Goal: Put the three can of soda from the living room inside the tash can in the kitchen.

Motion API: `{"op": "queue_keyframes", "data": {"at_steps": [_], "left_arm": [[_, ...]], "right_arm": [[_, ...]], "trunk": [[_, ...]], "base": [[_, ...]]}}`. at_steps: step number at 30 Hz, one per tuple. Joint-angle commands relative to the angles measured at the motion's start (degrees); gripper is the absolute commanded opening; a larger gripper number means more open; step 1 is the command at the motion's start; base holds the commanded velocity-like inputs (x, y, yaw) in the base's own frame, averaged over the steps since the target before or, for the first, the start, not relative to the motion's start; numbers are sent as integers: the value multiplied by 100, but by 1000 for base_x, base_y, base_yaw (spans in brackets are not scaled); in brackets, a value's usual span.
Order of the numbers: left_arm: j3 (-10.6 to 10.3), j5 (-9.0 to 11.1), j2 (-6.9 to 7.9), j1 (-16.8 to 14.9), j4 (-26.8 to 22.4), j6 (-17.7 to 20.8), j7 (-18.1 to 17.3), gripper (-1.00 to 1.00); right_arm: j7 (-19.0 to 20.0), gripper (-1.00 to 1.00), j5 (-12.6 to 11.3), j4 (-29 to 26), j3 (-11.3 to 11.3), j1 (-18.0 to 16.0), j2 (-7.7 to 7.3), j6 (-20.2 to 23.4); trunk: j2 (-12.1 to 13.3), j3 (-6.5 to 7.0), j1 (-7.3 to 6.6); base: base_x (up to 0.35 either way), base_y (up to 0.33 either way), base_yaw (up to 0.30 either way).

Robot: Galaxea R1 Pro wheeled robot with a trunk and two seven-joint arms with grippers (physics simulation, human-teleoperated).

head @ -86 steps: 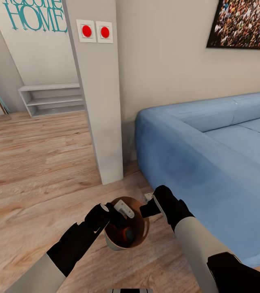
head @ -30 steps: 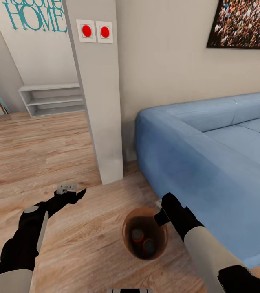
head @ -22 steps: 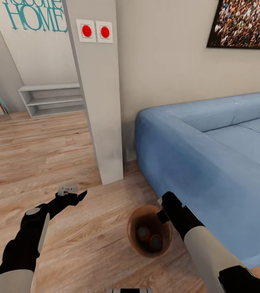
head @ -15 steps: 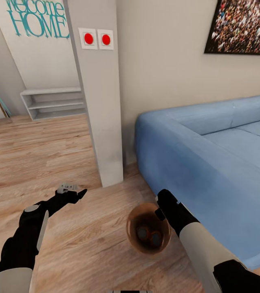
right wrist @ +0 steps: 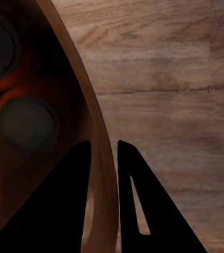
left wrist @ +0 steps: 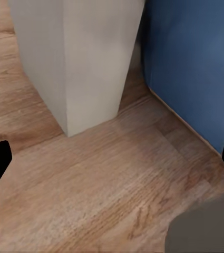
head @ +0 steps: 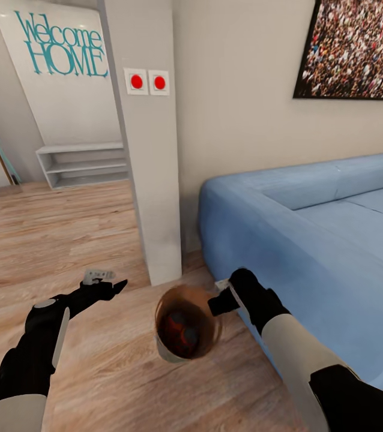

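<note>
right hand (head: 218, 302) pinches the trash can (head: 186, 329) rim, left hand (head: 108, 287) open; keep it level so cans (right wrist: 26, 123) stay in.

Grey pillar (head: 149, 180) with two red buttons (head: 147, 82), white shelf (head: 80, 162), crowd picture (head: 353, 48), wood floor (head: 53, 234)

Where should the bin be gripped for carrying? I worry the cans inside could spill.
By the thin rim, from above, one finger inside the wall and one outside. The right tool grips the bin just so, pinching the rim beside the sofa. The walls are smooth, tapered and too wide to span, and a rim hold keeps the mouth up over the cans.
</note>
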Motion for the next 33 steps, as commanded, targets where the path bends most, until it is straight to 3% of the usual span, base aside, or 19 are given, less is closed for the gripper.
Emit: {"op": "queue_keyframes", "data": {"at_steps": [1,5,22,33], "left_arm": [[1,-2,1,1,-1,1,-1,100],[1,-5,-3,0,-1,3,-2,100],[1,-8,4,-2,9,6,-3,100],[1,-8,4,-1,281,2,-3,100]], "right_arm": [[-32,-100,393,3,8,-2,-3,0],[-38,-100,397,7,8,-2,-3,0],[-41,-100,399,8,8,7,-17,0],[-34,-100,397,12,8,7,-38,0]], "trunk": [[2,23,-2],[21,110,-20],[703,415,-393],[1144,613,-635]], "base": [[0,0,0],[0,0,0],[0,0,0],[0,0,0]]}}
